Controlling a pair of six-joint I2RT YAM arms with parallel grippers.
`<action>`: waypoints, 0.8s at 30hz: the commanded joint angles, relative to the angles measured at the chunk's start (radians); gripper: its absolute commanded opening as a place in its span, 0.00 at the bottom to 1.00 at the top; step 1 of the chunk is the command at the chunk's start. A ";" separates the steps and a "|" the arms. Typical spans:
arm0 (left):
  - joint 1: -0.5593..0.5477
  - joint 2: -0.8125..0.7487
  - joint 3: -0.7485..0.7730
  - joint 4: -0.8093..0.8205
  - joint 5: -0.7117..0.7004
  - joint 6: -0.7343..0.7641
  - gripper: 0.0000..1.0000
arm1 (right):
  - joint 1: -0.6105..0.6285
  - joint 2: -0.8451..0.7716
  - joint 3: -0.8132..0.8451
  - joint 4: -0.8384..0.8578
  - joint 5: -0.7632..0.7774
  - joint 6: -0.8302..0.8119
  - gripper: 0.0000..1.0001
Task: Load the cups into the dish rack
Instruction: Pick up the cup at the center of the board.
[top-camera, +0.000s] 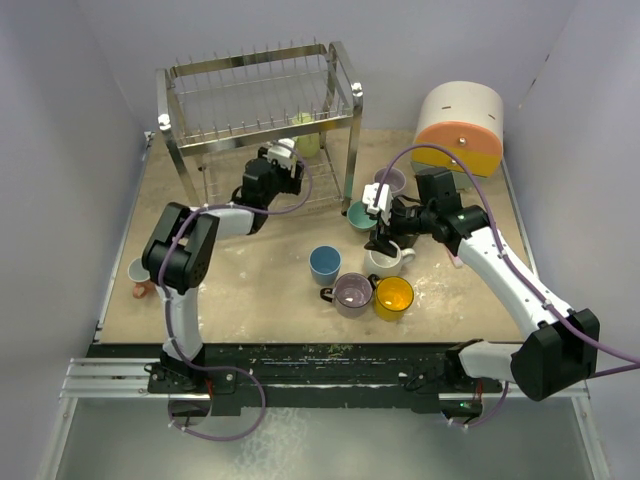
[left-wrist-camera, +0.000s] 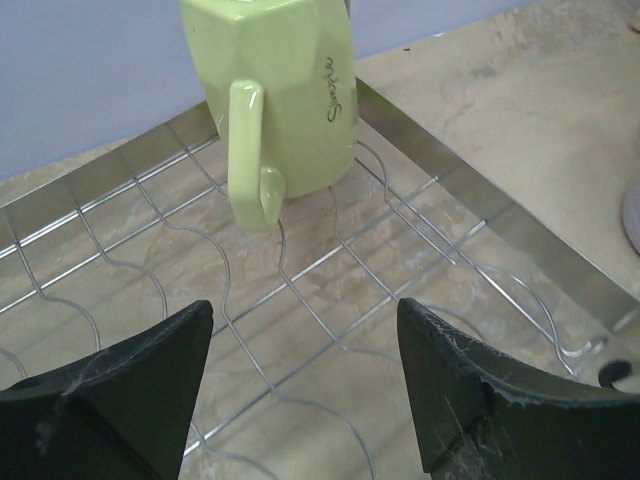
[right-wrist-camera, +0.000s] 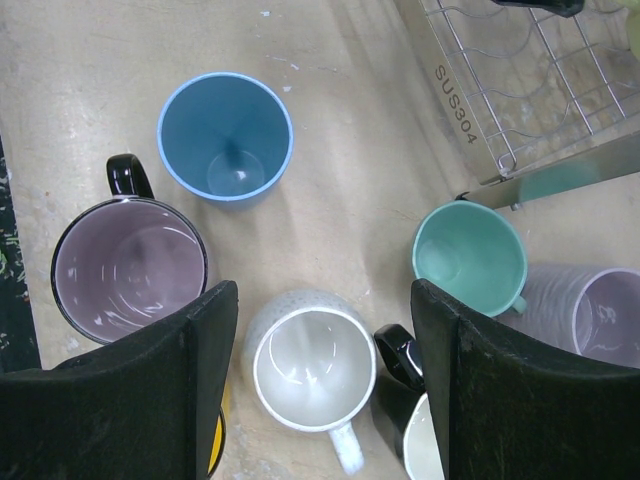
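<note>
While left tool (left-wrist-camera: 305, 312) and right tool (right-wrist-camera: 322, 292) gape empty, scuffed beige tabletop (top-camera: 270, 290) sits within lilac walls (top-camera: 60, 150).

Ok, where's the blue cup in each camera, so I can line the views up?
Top external: the blue cup stands mid-table, nearer than the dish rack.
Left wrist: not in it; only wires of the dish rack and a green mug.
Right wrist: upper left, open end up.
Shared landmark: the dish rack, its corner at upper right of the right wrist view.
</note>
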 joint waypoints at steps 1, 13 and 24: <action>0.005 -0.120 -0.093 0.150 0.061 0.047 0.76 | -0.003 -0.008 0.042 0.001 -0.030 -0.015 0.72; 0.001 -0.359 -0.349 0.166 0.055 -0.115 0.56 | -0.003 -0.007 0.040 0.009 -0.027 -0.013 0.72; -0.002 -0.739 -0.591 -0.055 0.211 -0.391 0.53 | -0.004 -0.040 0.026 0.026 -0.103 -0.037 0.72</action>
